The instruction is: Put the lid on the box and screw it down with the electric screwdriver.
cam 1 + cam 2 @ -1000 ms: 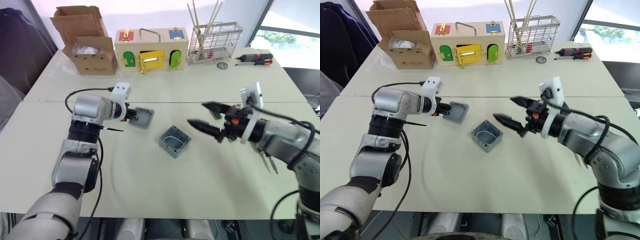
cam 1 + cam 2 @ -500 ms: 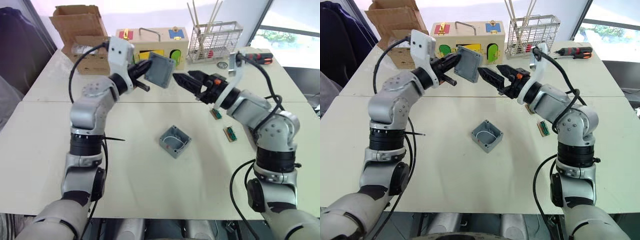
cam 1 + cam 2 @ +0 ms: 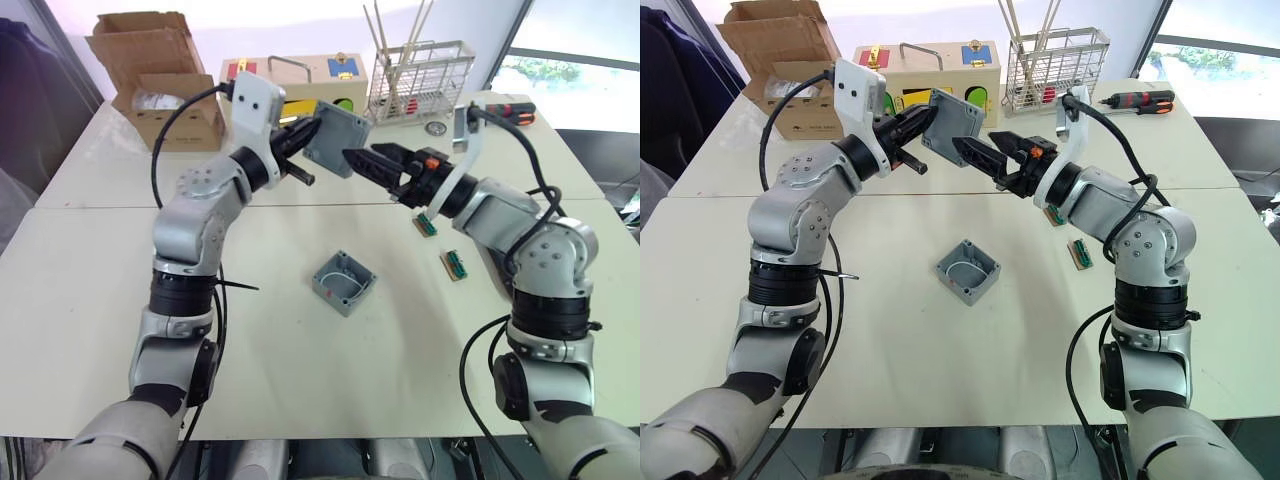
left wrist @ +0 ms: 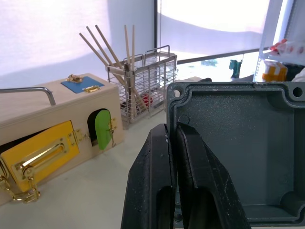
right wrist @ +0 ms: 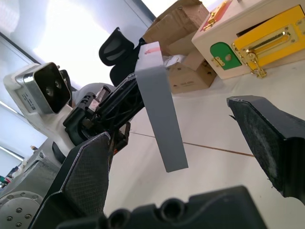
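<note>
My left gripper (image 3: 303,141) is shut on the rim of the grey lid (image 3: 336,139) and holds it up in the air, tilted, above the far half of the table. In the left wrist view its black fingers (image 4: 164,181) pinch the edge of the lid (image 4: 238,152), whose hollow side faces the camera. My right gripper (image 3: 362,156) is open, its tips just short of the lid's lower edge; the lid (image 5: 159,114) shows edge-on between the spread fingers (image 5: 90,176). The grey box (image 3: 343,283), white wire inside, sits open on the table below. The electric screwdriver lies at the far right.
At the back of the table stand a cardboard box (image 3: 150,85), a wooden latch box (image 3: 290,72) and a wire rack (image 3: 415,80) with sticks. A red-and-black screwdriver (image 3: 510,108) lies far right. Two small green connector strips (image 3: 455,265) lie under my right arm.
Over the last second my left gripper lifted the lid off the table and high up. My right arm rose and swung toward it, gripper still open. Both have hardly moved in the last half second.
</note>
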